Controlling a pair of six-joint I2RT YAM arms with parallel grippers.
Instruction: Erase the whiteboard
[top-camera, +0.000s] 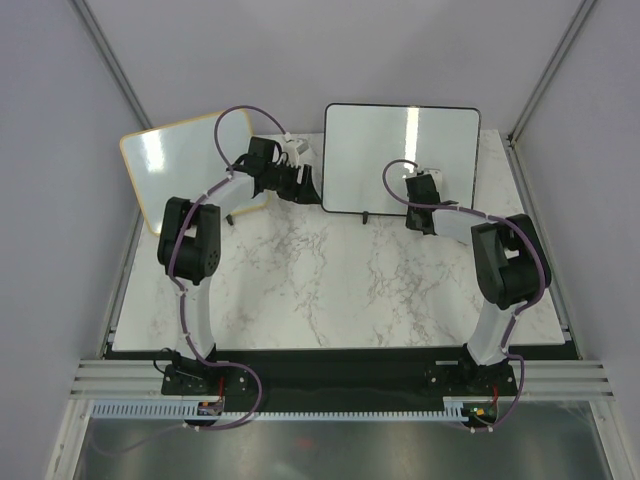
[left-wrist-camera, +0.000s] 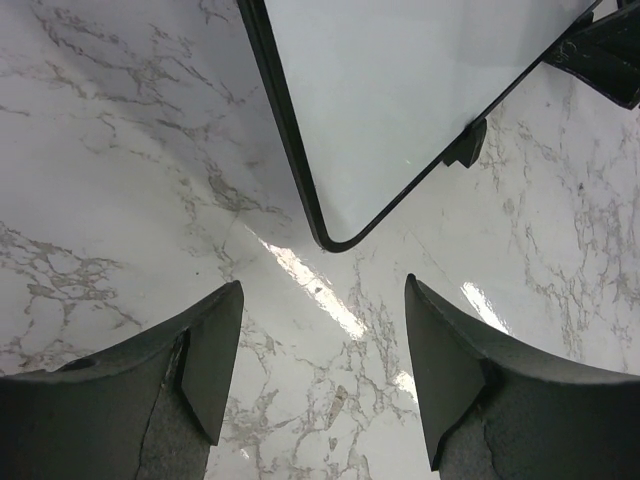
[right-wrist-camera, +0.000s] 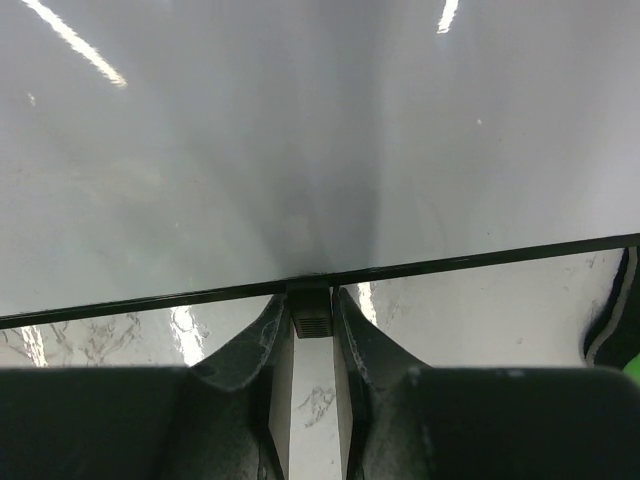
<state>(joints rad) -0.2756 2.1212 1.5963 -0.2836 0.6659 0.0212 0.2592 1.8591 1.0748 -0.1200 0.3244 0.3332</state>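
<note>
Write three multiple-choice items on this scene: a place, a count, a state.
1. The wood-framed board lies where? A) left of the black-framed whiteboard B) right of it C) on top of it
2. How many boards are in view? A) one B) two C) three
3. The left fingers are: A) shut on a cloth B) open and empty C) shut on a pen
Key: 1A, the top view shows it leftward; 2B, one wood-framed, one black-framed; 3B, the left wrist view shows bare table between them.

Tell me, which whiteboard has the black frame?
The whiteboard at the back right; the other board, back left, has a light wooden frame.
</note>
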